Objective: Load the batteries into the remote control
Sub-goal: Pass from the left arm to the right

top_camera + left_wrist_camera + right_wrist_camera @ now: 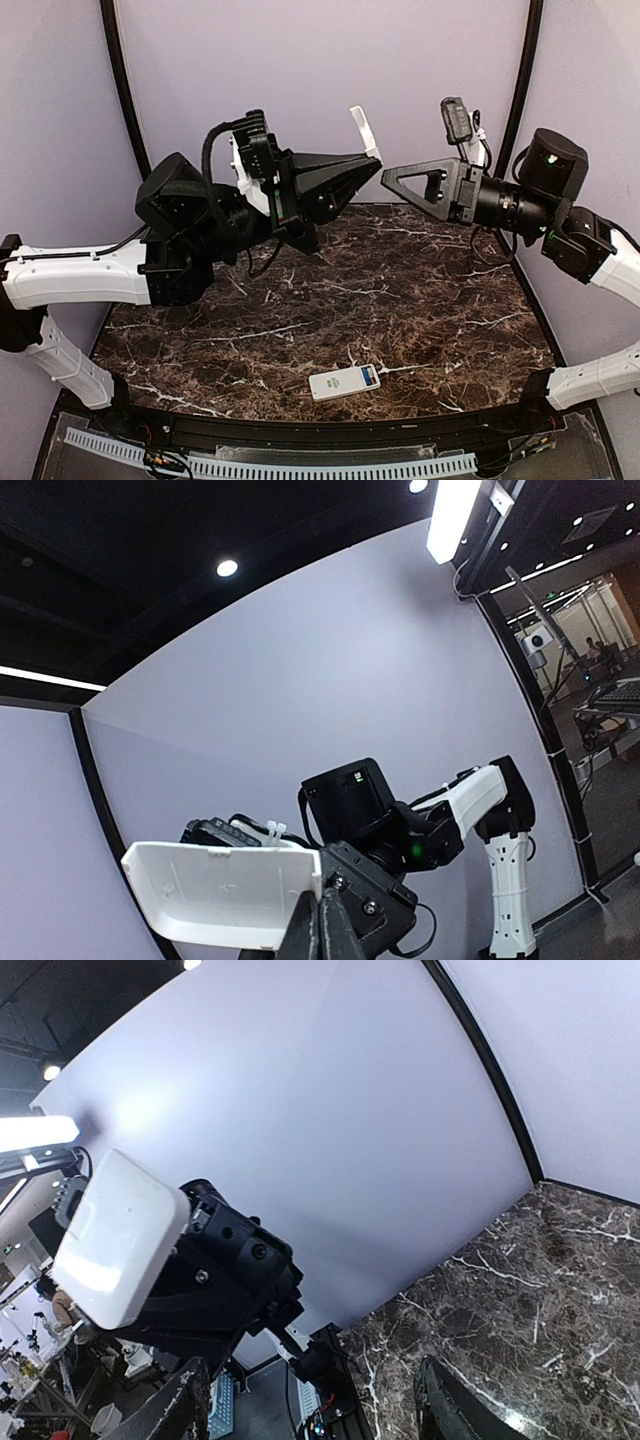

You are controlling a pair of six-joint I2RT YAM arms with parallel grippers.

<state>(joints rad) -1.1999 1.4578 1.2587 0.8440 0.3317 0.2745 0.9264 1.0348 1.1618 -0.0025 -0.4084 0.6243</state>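
Note:
The remote control lies back-up on the marble table near its front edge, a green label on it. A bluish patch at its right end looks like the batteries, too small to make out singly. My left gripper hangs high over the back of the table, shut on a small white cover piece that sticks up from its tips. The left wrist view shows the cover pinched at its right edge. My right gripper faces it from the right, open and holding nothing, with the cover ahead of its fingers.
Black frame posts stand at both back corners before the lilac walls. A white perforated strip runs along the near edge below the table. Both arms are raised above the marble.

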